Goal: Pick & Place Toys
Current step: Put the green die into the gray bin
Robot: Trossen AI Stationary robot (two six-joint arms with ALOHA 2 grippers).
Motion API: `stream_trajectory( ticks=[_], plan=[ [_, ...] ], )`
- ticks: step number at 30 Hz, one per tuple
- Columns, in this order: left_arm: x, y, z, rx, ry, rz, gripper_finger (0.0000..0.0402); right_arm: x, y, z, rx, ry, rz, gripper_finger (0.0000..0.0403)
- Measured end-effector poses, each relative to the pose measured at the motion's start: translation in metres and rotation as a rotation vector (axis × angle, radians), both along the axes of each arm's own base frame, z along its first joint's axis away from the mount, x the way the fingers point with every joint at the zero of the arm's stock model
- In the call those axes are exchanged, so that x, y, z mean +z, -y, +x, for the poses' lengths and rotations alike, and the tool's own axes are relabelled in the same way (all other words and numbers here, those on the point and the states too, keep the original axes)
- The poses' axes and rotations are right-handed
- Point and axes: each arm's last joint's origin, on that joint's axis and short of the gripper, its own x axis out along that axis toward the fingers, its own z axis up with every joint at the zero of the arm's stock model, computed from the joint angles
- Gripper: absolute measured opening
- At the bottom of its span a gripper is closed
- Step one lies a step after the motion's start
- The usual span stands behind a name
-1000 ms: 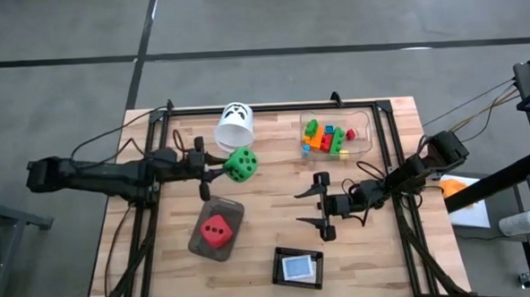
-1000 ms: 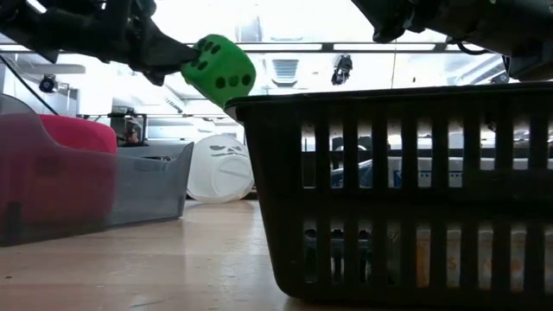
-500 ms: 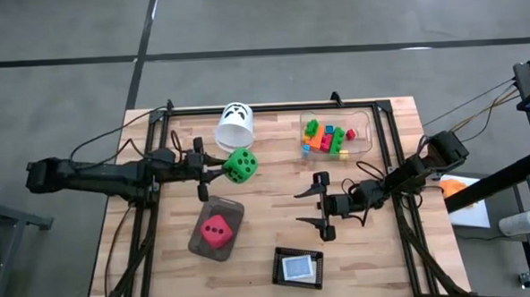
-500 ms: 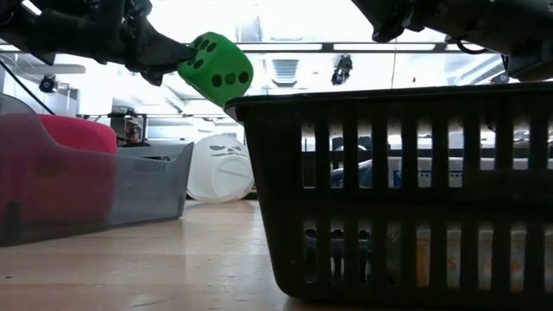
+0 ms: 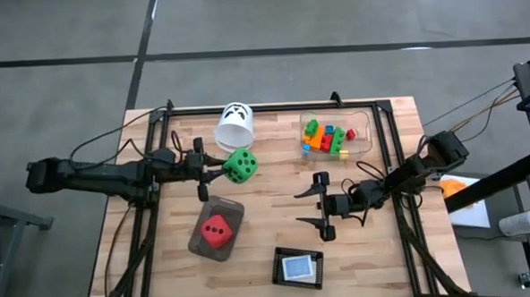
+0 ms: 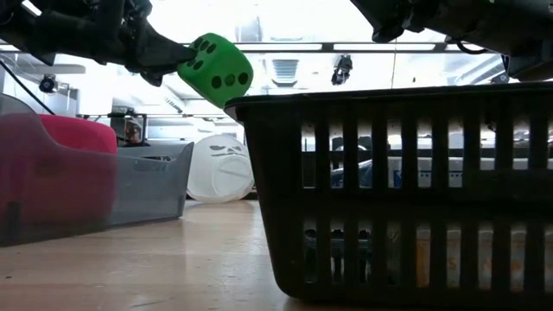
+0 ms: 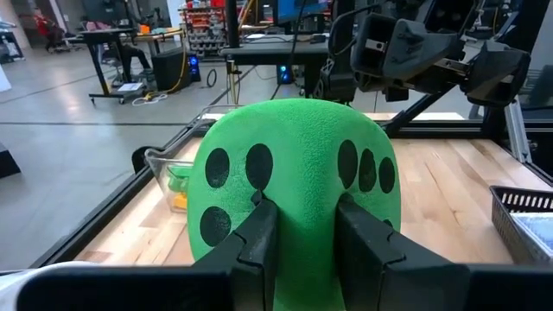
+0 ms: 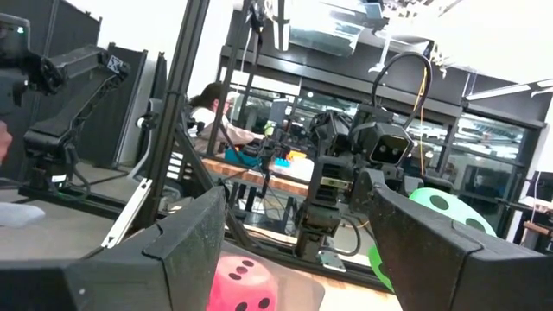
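My left gripper (image 5: 222, 169) is shut on a green dice cube with black dots (image 5: 241, 166), held in the air left of the table's middle; the cube also shows in the low view (image 6: 216, 67). A pink-red dice cube (image 5: 217, 231) lies in a flat grey tray (image 5: 197, 244) near the front. Small bright bricks (image 5: 325, 139) lie in a clear plastic box (image 5: 361, 126) at the far right. My right gripper (image 5: 322, 205) is open and empty right of the middle, fingers pointing toward the table's left. My left gripper pinches the green cube's near, left-facing side (image 7: 304, 226) between its two fingers (image 7: 259, 238). The soft wall is dented in, with a ridge bulging between the fingers. The fingers come level from the table's left. The cube is lifted clear of the table.
A white cup (image 5: 234, 125) lies on its side at the far edge, behind the green cube. A black slatted basket (image 5: 299, 267) stands at the front middle and fills the low view's right (image 6: 397, 190). A black frame rail (image 5: 272, 107) borders the work area.
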Motion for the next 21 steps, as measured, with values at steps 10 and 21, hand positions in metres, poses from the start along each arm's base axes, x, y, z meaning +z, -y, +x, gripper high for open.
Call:
stream_trajectory(
  ticks=[10, 21],
  plan=[
    [-0.004, 0.004, 0.0, -0.144, -0.037, -0.025, 0.008, -0.001, 0.0, 0.0, 0.0, -0.006, 0.002, 0.0276],
    [-0.016, 0.01, -0.004, -0.324, -0.165, -0.08, 0.0079, -0.001, 0.001, 0.0, -0.003, -0.008, 0.009, 0.0276]
  ],
)
